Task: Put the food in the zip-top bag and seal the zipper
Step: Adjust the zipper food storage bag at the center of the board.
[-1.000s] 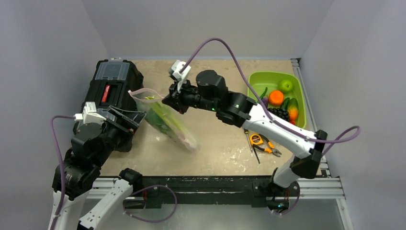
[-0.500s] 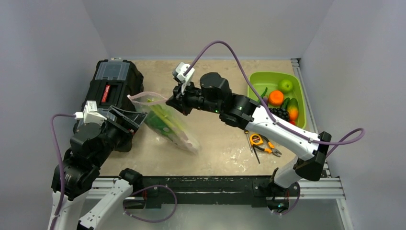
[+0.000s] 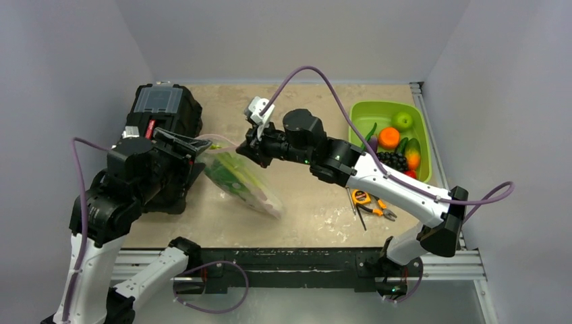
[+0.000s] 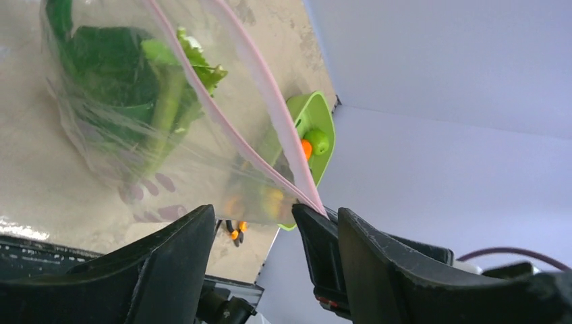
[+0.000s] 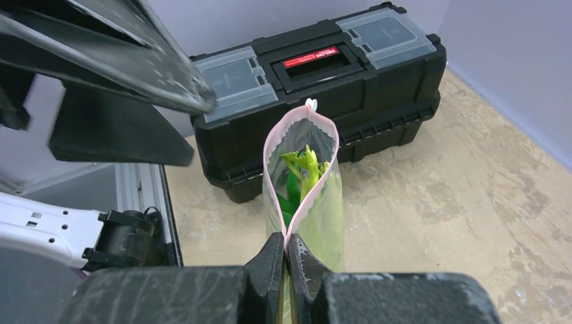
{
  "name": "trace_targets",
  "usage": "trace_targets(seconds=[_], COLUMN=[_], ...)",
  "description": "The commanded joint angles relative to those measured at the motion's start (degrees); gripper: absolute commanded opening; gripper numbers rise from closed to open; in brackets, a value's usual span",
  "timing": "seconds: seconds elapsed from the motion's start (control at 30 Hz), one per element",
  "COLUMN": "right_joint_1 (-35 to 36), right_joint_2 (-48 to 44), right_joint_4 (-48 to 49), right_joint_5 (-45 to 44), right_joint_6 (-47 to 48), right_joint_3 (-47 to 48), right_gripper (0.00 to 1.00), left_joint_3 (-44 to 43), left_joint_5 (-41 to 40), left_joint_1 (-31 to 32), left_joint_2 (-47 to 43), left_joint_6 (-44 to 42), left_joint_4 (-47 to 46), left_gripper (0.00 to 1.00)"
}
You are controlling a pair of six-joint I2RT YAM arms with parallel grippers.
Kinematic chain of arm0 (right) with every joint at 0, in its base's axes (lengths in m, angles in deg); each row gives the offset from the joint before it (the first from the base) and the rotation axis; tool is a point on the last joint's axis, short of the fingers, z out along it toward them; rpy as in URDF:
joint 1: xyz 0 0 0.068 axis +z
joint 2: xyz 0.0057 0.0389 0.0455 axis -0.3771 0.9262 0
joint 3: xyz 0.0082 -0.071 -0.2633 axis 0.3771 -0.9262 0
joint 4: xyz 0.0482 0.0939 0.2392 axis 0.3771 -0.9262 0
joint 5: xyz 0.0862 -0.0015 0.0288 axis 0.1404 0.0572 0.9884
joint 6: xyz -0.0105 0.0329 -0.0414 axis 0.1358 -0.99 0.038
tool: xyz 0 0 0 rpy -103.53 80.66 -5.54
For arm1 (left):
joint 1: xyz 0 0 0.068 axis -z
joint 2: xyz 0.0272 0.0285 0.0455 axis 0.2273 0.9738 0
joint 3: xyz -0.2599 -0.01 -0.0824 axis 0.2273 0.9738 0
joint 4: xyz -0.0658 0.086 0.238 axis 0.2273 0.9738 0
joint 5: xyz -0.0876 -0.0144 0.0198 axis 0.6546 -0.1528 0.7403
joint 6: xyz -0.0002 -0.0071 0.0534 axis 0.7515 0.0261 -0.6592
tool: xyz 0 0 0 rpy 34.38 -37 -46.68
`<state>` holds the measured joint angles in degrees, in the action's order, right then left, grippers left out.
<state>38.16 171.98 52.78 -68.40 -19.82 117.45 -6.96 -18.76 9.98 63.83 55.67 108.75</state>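
Note:
The clear zip-top bag point(image 3: 246, 182) hangs tilted, its bottom corner above the table. The food point(image 5: 303, 169), green leaves and pale stalks, sits inside it. My right gripper point(image 5: 288, 246) is shut on the near end of the pink zipper point(image 5: 267, 162), whose two sides bow apart in an almond-shaped gap. In the top view the right gripper point(image 3: 248, 145) is at the right end of the bag's mouth and the left gripper point(image 3: 191, 152) at the left end. The left gripper point(image 4: 275, 214) is open. The pink zipper point(image 4: 222, 115) runs away from it over the food point(image 4: 128, 74).
A black toolbox point(image 3: 158, 111) stands just behind and left of the bag. At the right is a lime-green bin point(image 3: 357, 111) of fruit. A tape measure point(image 3: 362, 196) and pliers point(image 3: 378, 210) lie in front of it. Grey walls close in three sides.
My left arm has lifted and swung toward the left end of the bag's mouth. The right gripper has drifted slightly right, still pinching the strip.

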Motion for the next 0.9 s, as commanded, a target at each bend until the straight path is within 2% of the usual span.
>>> trace_targets(seconds=[0.0,0.23,0.3,0.6,0.67,0.8,0.87], right_joint_1=[-0.11,0.65,0.76,1.61,1.90,2.00,2.05], right_joint_2=[-3.31,-3.94,-4.31,-5.52,-5.76,-6.44,-6.79], right_joint_4=[5.09,5.33,5.51,6.35,6.39,5.87,6.11], right_joint_5=[0.98,1.40,1.19,1.67,1.55,1.52,1.67], right_joint_6=[1.68,1.85,1.87,3.74,3.86,3.87,3.87], right_joint_3=[-0.39,-1.50,-1.92,-3.44,-3.74,-4.37,-5.09], right_gripper=[0.00,0.00,0.00,0.00,0.00,0.00,0.00], left_joint_3=[1.50,2.38,3.15,10.22,10.24,10.49,10.87], left_joint_5=[2.21,3.70,3.88,2.06,1.65,2.38,3.13], left_joint_1=[-0.56,-1.32,-1.32,-1.41,-1.40,-1.45,-1.45], left_joint_2=[1.83,5.68,6.19,3.97,4.01,3.28,2.27], left_joint_6=[7.91,8.91,8.93,10.60,9.86,7.75,6.43], left_joint_4=[2.55,0.43,0.10,-4.31,-5.25,-8.02,-9.66], left_gripper=[0.65,0.64,0.60,0.28,0.16,0.00,0.00])
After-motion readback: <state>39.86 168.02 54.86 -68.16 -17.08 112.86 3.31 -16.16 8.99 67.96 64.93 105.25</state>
